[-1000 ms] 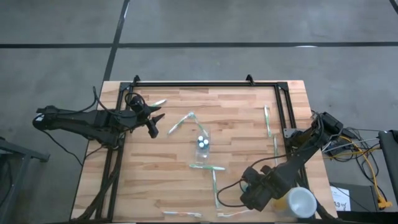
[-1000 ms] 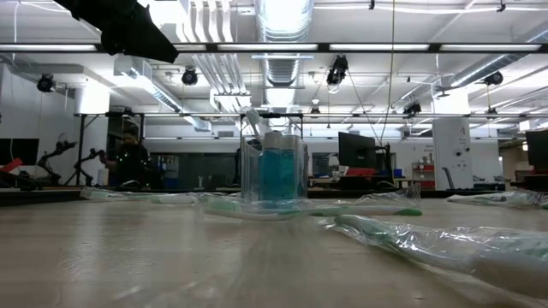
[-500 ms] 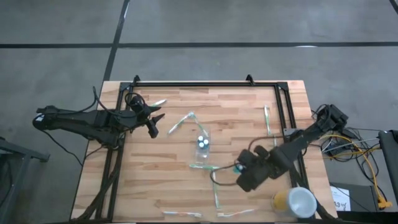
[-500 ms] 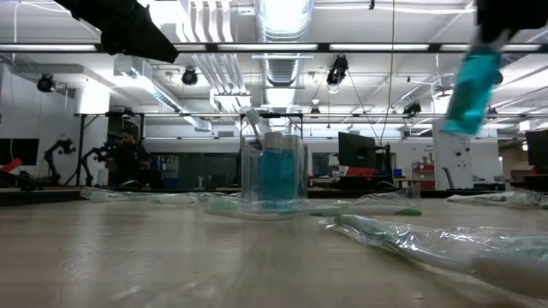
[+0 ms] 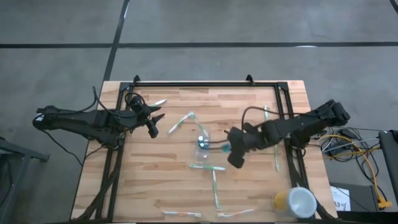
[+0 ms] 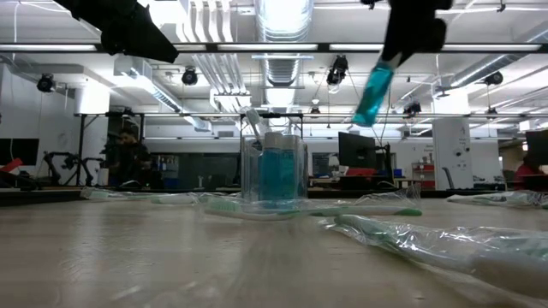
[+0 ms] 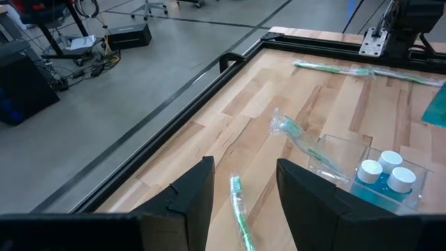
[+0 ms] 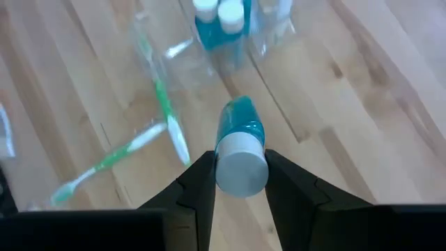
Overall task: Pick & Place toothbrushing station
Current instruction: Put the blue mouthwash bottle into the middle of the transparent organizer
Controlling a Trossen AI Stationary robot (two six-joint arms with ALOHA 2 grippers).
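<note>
Three tubes (image 8: 217,12) stand in the clear cup (image 5: 203,142); right gripper (image 8: 240,174) clamps a fourth tube (image 8: 240,150); left gripper (image 7: 244,188) fingers apart; no writing readable.

The clear cup (image 5: 203,142) stands near the middle of the table (image 5: 242,190) with three tubes (image 7: 380,172) upright in it. The right gripper (image 5: 231,149) hangs above the table just right of the cup, holding a fourth tube (image 8: 239,143) between its fingers. The left gripper (image 5: 152,122) waits near the left edge. Toothbrushes (image 5: 213,186) lie scattered: one left of the cup, some toward the near edge, others by the right edge. A larger cup (image 5: 295,201) sits at the near right corner.
</note>
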